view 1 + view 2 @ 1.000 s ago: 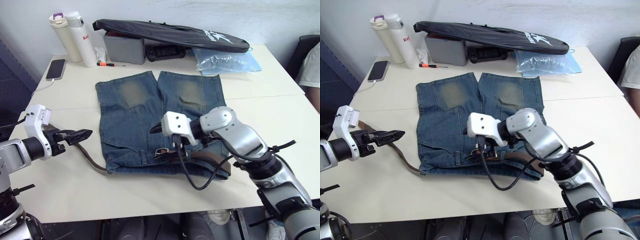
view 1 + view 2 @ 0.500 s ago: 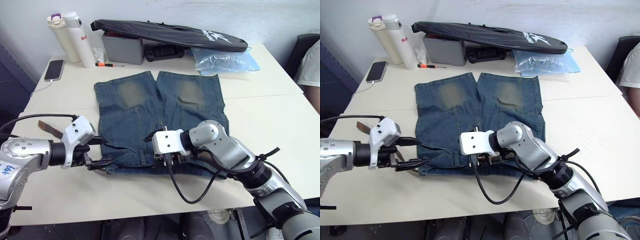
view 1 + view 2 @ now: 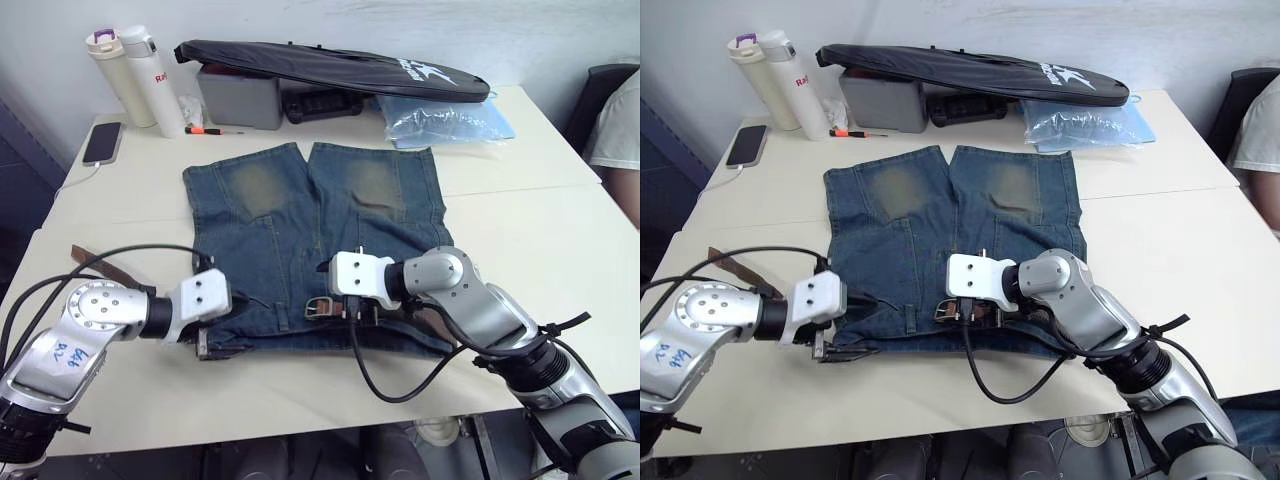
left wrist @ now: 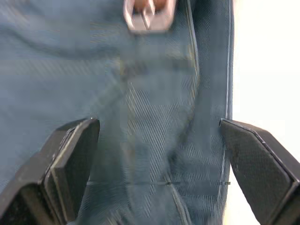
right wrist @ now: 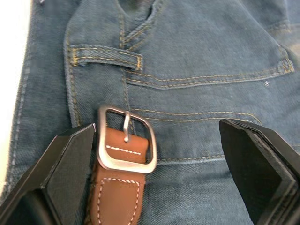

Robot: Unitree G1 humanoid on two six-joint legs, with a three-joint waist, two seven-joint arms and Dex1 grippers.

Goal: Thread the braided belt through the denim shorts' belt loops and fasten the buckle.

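From the head camera, the denim shorts (image 3: 315, 240) lie flat on the table (image 3: 520, 230), legs toward the far side and waistband along the near edge. The braided belt (image 3: 420, 322) lies along the right part of the waistband, and its buckle (image 3: 320, 306) rests on the denim near the waistband's middle. The left gripper (image 3: 215, 340) sits at the near left corner of the shorts, and the right gripper (image 3: 345, 305) hovers just right of the buckle. A brown strap end (image 3: 95, 262) lies on the table to the left, well apart from the shorts. In the left wrist view, the left gripper (image 4: 159, 164) has its two fingers spread wide with denim between them and nothing gripped; the buckle (image 4: 149, 15) shows blurred beyond. In the right wrist view, the right gripper (image 5: 159, 173) is likewise wide apart and grips nothing; the silver buckle (image 5: 125, 139) with its brown leather end lies between the fingers on the waistband, and one of the belt loops (image 5: 105, 55) sits just beyond it, empty.
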